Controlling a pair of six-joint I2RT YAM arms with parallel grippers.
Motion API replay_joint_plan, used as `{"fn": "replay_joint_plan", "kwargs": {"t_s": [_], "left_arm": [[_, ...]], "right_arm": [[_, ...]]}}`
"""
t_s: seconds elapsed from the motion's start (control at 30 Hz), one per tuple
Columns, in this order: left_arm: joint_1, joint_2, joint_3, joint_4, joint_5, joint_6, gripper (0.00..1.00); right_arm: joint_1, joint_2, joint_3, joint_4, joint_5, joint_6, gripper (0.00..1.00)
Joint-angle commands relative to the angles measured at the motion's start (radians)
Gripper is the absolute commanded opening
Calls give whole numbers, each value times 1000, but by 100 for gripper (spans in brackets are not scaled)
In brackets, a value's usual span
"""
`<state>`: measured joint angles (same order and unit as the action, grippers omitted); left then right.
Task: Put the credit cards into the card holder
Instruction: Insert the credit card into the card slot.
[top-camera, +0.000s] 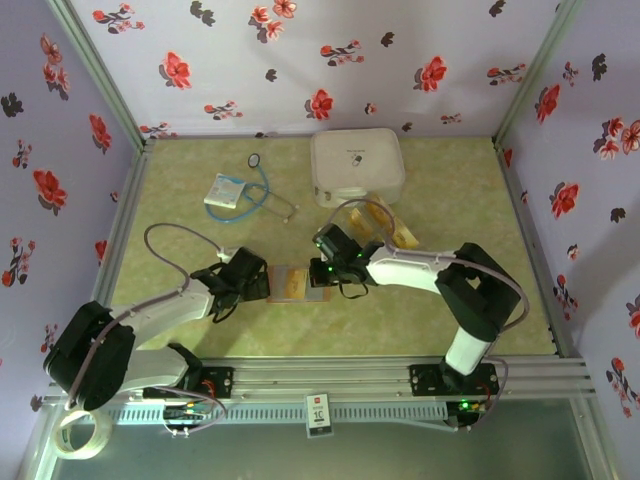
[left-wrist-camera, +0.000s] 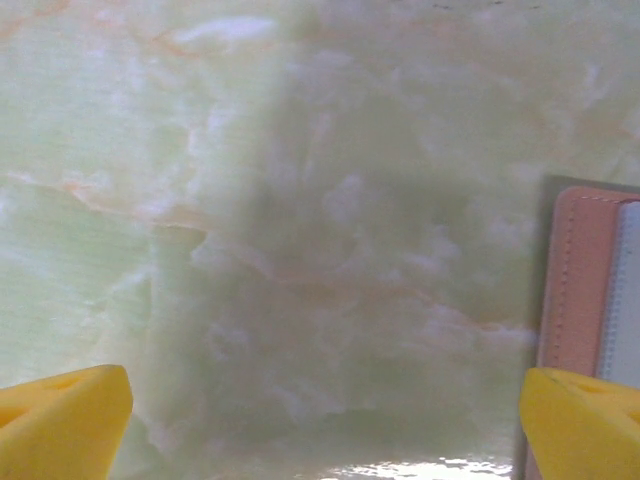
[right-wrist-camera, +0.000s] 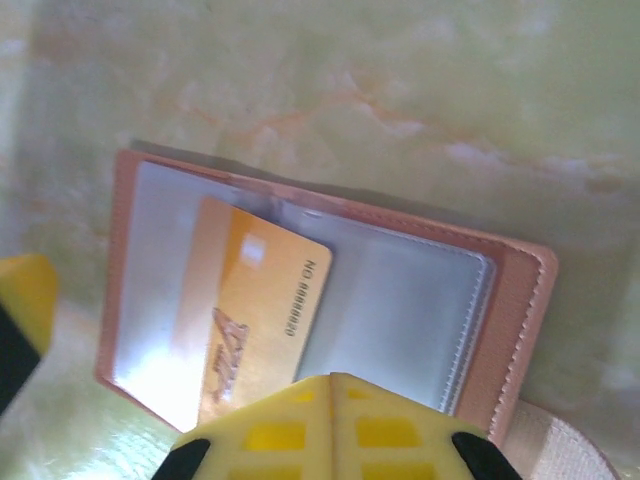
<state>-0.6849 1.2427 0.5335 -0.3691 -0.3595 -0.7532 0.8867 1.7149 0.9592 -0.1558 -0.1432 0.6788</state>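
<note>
Golden-yellow credit card (right-wrist-camera: 255, 310) against a salmon-brown card holder (right-wrist-camera: 520, 290) with silvery pockets, just beyond the right gripper's (right-wrist-camera: 334, 385) yellow fingers (right-wrist-camera: 390, 430), on a green marbled table (right-wrist-camera: 400, 80).

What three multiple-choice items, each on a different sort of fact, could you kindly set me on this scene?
1. Where does the holder lie?
A on the white case
B against the far wall
C on the near half of the table

2. What colour is the card at the holder?
A blue
B golden-yellow
C black

3. How do the left fingers stand?
A wide apart
B shut on a card
C shut on nothing

Answers: C, as the top view shows it lying open on the table's near half. B, as the right wrist view shows its golden face. A, as the left wrist view shows bare table between them.
</note>
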Motion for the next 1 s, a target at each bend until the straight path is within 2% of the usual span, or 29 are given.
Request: {"fn": "replay_joint_plan", "kwargs": {"t_s": [0.0, 0.97], "left_arm": [[13, 25, 8, -48, -39, -14, 100], [15, 139, 69, -39, 0, 18, 100]], "right_arm": [[18, 36, 45, -63, 33, -30, 3], [63, 179, 190, -104, 14, -44, 2]]}}
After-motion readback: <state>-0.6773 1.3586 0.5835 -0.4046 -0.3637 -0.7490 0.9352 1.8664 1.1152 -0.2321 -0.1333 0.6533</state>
